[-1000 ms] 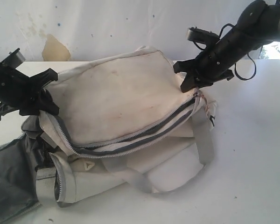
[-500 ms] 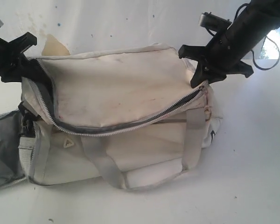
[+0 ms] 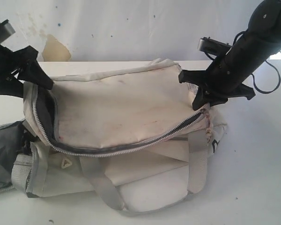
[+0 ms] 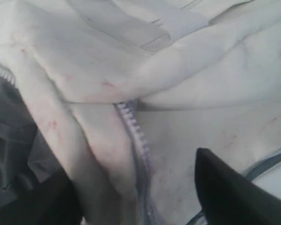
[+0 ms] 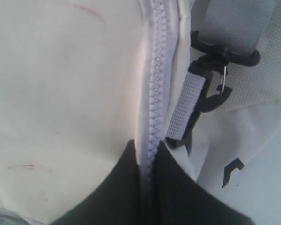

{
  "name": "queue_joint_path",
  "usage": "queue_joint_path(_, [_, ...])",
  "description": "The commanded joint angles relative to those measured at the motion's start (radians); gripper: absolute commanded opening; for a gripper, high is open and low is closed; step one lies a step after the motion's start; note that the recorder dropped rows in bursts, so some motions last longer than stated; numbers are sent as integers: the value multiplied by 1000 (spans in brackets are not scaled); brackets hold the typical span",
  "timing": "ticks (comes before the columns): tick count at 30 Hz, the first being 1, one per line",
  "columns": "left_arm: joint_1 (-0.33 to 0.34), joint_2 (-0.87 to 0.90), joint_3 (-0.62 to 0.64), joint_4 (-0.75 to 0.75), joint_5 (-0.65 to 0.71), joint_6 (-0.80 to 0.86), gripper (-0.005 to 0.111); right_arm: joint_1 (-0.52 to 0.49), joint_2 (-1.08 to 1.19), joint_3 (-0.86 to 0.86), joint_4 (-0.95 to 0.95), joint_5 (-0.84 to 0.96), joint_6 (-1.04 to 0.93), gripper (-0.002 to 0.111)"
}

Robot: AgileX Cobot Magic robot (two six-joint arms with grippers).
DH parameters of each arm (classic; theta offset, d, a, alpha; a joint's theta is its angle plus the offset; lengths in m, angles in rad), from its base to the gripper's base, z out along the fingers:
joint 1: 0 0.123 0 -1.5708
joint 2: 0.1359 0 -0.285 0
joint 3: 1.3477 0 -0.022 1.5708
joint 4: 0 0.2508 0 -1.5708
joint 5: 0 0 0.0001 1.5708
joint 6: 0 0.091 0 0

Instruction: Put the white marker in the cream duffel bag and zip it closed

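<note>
Large cream fabric duffel bag (image 3: 122,108) on white bench (image 3: 257,164), mouth part-open. Grey zipper (image 3: 187,120) clenched at one bag end by right fingers (image 5: 117,187), likely tensioning for closure; left fingers (image 4: 225,197) at the other end, open, holding nothing. Slim white marker unseen.

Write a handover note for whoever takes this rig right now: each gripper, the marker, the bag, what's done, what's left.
Left gripper: at the left end of the soft cream fabric duffel bag, by the open flap corner; it is open, holding nothing.
Right gripper: pinched on the zipper at the bag's right end.
White marker: not visible in any view, so it may or may not be inside.
Done: nothing confirmed.
Left: check the marker, then zip shut. The zipper gapes along most of the front.
</note>
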Motion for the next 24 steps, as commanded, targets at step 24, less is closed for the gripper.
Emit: queue_joint_path(24, [-250, -204, -45, 177, 98, -127, 79, 0, -11, 4, -6, -27, -8, 0])
